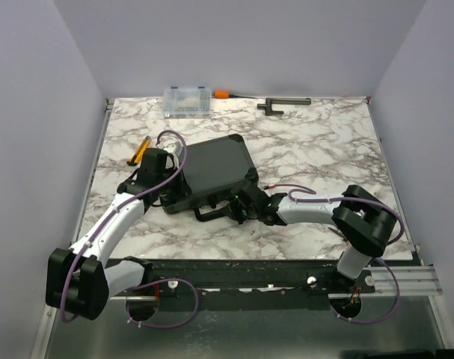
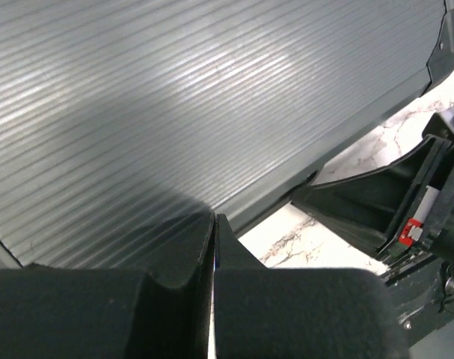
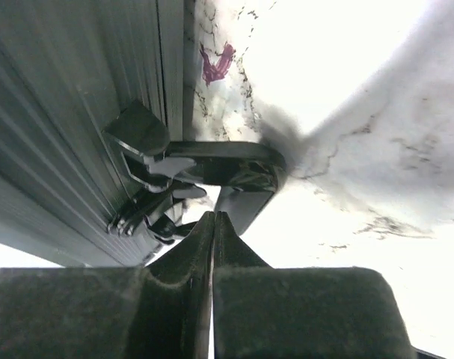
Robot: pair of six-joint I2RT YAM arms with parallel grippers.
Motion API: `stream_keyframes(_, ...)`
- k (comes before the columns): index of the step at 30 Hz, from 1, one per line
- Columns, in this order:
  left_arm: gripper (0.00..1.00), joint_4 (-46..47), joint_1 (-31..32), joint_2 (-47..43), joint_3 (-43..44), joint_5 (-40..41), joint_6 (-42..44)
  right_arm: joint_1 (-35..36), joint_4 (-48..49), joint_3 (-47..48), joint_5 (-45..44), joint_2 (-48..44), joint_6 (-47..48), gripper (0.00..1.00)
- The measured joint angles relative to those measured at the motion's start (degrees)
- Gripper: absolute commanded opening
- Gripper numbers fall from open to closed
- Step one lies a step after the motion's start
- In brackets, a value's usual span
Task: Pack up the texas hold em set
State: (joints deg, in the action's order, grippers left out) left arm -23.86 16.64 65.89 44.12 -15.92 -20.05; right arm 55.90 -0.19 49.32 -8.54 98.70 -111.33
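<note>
My left pincer [image 2: 214, 224] is clenched, pads pressed together with nothing between them, its tips at the ribbed lid of the black case [image 2: 174, 97] near that case's left edge. My right pincer [image 3: 214, 221] is clenched empty too, its tips just beside a metal fitting [image 3: 148, 187] on the case's front edge, close to the handle [image 1: 209, 215]. The case lies shut and turned askew on the marble table [image 1: 324, 149]. Beyond the case, at the far edge, sit a clear organizer box [image 1: 187, 101], an orange-handled tool [image 1: 223, 93] and a black tool [image 1: 283, 105]. Left of the case lies a yellow-orange tool [image 1: 140, 151].
</note>
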Motion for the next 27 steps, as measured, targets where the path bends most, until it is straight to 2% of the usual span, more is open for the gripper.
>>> stream_keyframes(4, 0.0, -2.16, 0.52, -2.19, -0.72, 0.31, 0.02, -0.09, -4.46, -0.02, -0.76, -3.5, 3.89, 0.28)
stream_keyframes(9, 0.15, -4.7, 0.74, -5.79, -2.82, 1.03, -0.04, -0.09, -9.22, 0.2, -3.17, -9.7, 10.29, 0.46)
stream_keyframes(17, 0.33, -4.87, 0.87, -14.62, -3.96, 3.21, -0.11, -0.83, -15.26, 1.53, -9.14, -17.77, 21.31, 0.65)
stream_keyframes(21, 0.45, -4.66, 1.14, -17.25, -4.63, 4.52, -0.13, -1.25, -16.96, 2.19, -12.9, -22.01, 28.87, 0.74)
stream_keyframes(24, 0.58, -4.61, 1.22, -18.58, -5.03, 5.31, -0.26, -1.4, -17.35, 3.96, -15.13, -23.69, 35.71, 0.91)
stream_keyframes(27, 0.69, -4.68, 1.22, -19.58, -5.31, 5.99, -0.46, -1.49, -17.27, 5.62, -16.79, -24.83, 43.08, 0.99)
